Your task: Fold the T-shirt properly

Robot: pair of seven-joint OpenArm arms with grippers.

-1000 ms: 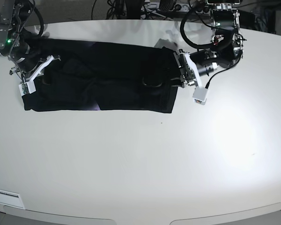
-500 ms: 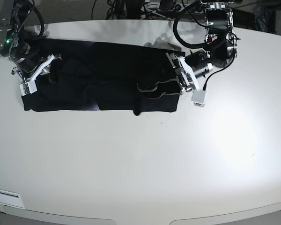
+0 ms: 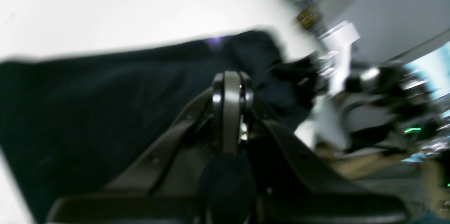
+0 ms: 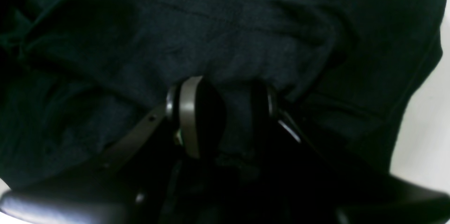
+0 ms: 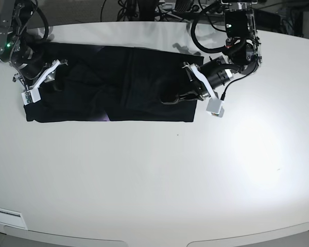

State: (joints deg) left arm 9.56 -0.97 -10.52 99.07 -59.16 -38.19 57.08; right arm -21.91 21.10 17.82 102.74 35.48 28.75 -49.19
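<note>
The black T-shirt lies as a long folded band across the far half of the table; no print shows. My left gripper moves high over the shirt's right end. In the left wrist view, blurred by motion, the left gripper has its fingers pressed together with nothing inside the jaws. My right gripper sits at the shirt's left end. In its wrist view the right gripper has its fingers apart, with a fold of the T-shirt lying between them.
The white table stretches wide in front of the shirt. Cables and stands crowd the far edge behind it. A white camera box hangs from the left arm just past the shirt's right edge.
The left gripper's jaws were nearly shut over the shirt's right end half a second ago and have now shut fully. The right gripper has parted its fingers and hardly moved.
</note>
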